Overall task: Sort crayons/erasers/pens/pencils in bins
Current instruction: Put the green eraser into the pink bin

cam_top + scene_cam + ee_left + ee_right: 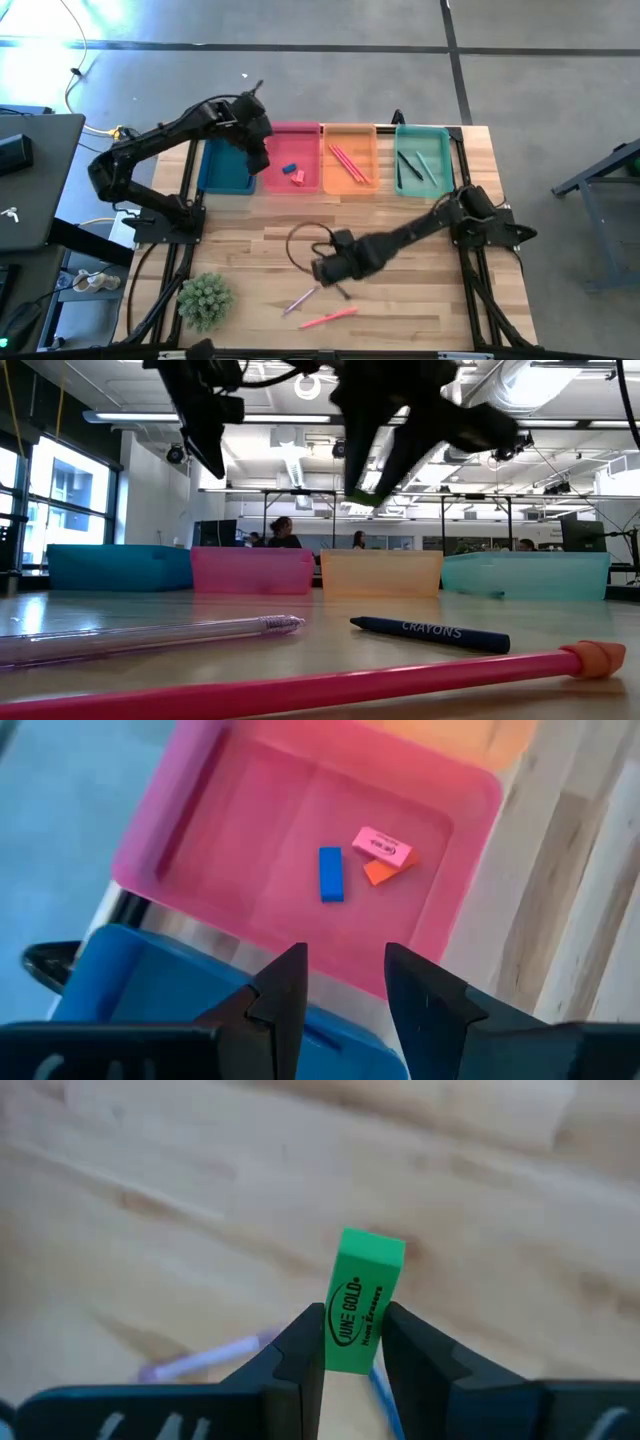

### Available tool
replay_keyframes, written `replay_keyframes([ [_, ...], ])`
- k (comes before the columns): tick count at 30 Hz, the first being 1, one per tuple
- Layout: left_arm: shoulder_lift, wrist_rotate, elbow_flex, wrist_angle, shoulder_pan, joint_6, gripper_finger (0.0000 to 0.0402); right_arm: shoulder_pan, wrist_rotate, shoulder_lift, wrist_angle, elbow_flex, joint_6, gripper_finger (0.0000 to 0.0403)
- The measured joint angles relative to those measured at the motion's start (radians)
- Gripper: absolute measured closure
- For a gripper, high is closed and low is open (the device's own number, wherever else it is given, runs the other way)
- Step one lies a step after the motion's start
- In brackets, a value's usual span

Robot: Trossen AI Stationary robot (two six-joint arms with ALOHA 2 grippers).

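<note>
My right gripper (355, 1345) hangs over the middle of the wooden table (420, 300), shut on a green eraser (360, 1295), which also shows in the low view (362, 497). My left gripper (345, 990) stands open and empty above the wall between the blue bin (225, 165) and the pink bin (292, 150). On the pink bin's floor lie a blue eraser (331, 874), a pink eraser (382, 846) and an orange one (378, 871). The orange bin (350, 158) and the teal bin (423, 158) each hold thin sticks. My right gripper pinches the green eraser between its two fingers, on the long narrow sides of the end nearer the wrist (345, 1350). The printed face is turned to the wrist camera, and the other end (372, 1245) sticks out past the fingertips. The fingers slant downward. The eraser is lifted clear of the table.
On the near part of the table lie a clear purple pen (150, 638), a dark blue crayon (430, 632) and a long pink pencil (300, 690). A small green plant (205, 298) stands at the near left. A dark cable loop (300, 245) lies beside my right gripper.
</note>
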Motion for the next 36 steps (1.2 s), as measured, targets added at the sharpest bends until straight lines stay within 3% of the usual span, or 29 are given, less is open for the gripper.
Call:
replay_keyframes([
  [10,-0.088,-0.002,0.000,0.000,0.029,0.020,0.0280,-0.207,0.020,0.000,0.035,0.076,-0.304,0.0320],
  [22,-0.094,0.024,0.000,-0.048,0.027,0.000,0.0280,-0.435,0.020,-0.001,0.324,0.083,-0.657,0.0320],
  [36,-0.094,0.024,0.000,-0.048,0.027,-0.101,0.0280,-0.563,0.032,0.018,0.389,0.078,-0.964,0.0320],
])
